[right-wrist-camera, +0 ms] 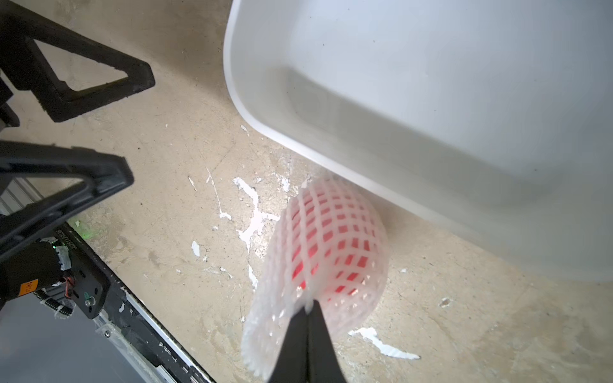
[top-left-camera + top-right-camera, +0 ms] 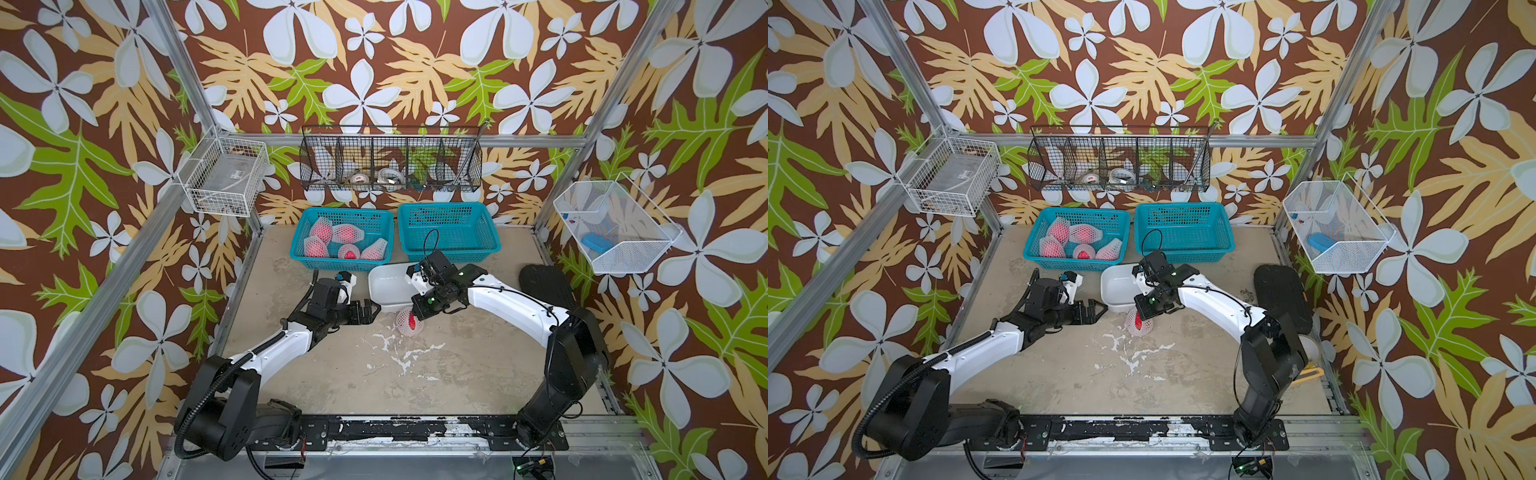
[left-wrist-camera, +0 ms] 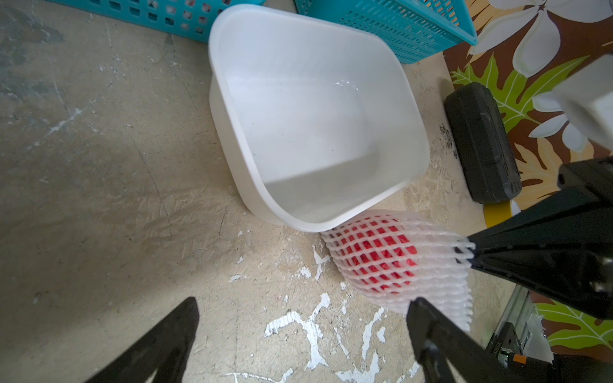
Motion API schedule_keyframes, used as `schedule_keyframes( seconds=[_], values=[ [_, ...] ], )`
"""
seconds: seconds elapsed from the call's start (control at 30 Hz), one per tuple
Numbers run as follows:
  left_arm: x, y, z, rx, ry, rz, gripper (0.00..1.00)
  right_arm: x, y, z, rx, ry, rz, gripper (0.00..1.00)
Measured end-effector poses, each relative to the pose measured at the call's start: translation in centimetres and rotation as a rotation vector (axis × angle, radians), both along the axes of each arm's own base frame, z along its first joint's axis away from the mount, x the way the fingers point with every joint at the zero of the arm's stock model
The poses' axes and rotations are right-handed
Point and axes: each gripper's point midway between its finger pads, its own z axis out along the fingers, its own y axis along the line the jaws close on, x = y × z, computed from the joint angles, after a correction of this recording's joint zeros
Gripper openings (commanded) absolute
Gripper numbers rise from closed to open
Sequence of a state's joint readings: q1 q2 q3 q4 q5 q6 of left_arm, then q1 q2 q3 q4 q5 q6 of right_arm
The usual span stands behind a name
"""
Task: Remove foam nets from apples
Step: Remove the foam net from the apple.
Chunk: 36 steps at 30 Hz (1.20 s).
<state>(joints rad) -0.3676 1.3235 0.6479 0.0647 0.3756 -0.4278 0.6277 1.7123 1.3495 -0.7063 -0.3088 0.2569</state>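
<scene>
Near the middle of the scuffed table (image 2: 332, 374), the right gripper (image 1: 307, 311) is pinched tight on the gathered end of a white foam net (image 1: 265, 331) wrapped around a red apple (image 3: 374, 255). The fruit sits close against the near corner of a white tub (image 3: 238, 165); whether it rests on the table cannot be told. The left gripper (image 2: 371, 309) hangs just beside it, jaws spread wide and holding nothing.

The net looks soft, light and stretchy, likely to give under a pull and to tear if yanked. The apple inside should be firm, smooth and heavy enough to roll. The loose fringe of the sleeve is probably the best place to grip, with the free gripper steadying the fruit's body or the opposite end.

The sleeve's diamond holes show bright red skin, and its open end flares like a skirt. Farther back, five more netted apples (image 2: 347, 233), pale pink through their mesh, lie in a teal basket (image 2: 332, 264). A second teal basket (image 2: 469, 255) beside it holds nothing.
</scene>
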Motion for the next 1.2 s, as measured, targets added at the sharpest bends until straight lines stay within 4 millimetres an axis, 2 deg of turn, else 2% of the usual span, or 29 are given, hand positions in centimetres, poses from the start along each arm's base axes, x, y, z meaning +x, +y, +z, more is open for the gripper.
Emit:
schedule_keyframes(
  seconds=[0.1,0.2,0.43,0.47,0.53,0.6,0.67,0.8,0.87,0.97,1.1,1.2],
  values=[
    [-0.1,0.0,-0.2,0.002,0.006,0.000,1.00,0.7,0.1,-0.4,-0.016,-0.014,-0.001,0.03],
    [-0.1,0.0,-0.5,0.005,0.014,0.000,1.00,1.2,-0.1,-0.7,-0.043,-0.029,-0.010,0.21],
    [-0.1,0.0,-1.0,0.010,0.029,-0.001,1.00,2.3,0.0,3.1,0.000,-0.130,-0.023,0.44],
    [-0.1,0.0,-1.1,0.010,0.031,-0.001,1.00,2.5,0.0,3.8,0.006,-0.148,-0.027,0.53],
    [0.0,-0.1,-1.1,0.007,0.034,0.000,1.00,2.9,-0.2,5.0,0.009,-0.185,-0.043,0.81],
    [0.0,-0.1,-1.0,0.005,0.033,-0.002,1.00,2.8,-0.3,5.5,0.015,-0.196,-0.045,0.86],
    [0.2,-0.2,-0.7,0.002,0.027,-0.002,1.00,2.4,-0.8,4.8,0.006,-0.191,-0.062,0.99],
    [0.4,-0.3,-0.3,0.000,0.017,-0.003,1.00,0.6,-2.1,1.5,-0.042,-0.111,-0.077,0.99],
    [0.5,-0.3,-0.3,0.000,0.016,-0.004,1.00,0.3,-2.1,0.5,-0.059,-0.093,-0.071,0.93],
    [0.5,-0.3,-0.3,0.005,0.010,-0.010,1.00,0.4,-1.6,-0.5,-0.069,-0.079,-0.063,0.75],
    [0.5,-0.3,-0.2,0.004,0.008,-0.010,1.00,0.6,-1.2,-1.7,-0.080,-0.063,-0.059,0.57],
    [0.4,-0.3,-0.3,0.005,0.009,-0.010,1.00,1.0,-0.9,-2.1,-0.083,-0.060,-0.059,0.33]
  ],
)
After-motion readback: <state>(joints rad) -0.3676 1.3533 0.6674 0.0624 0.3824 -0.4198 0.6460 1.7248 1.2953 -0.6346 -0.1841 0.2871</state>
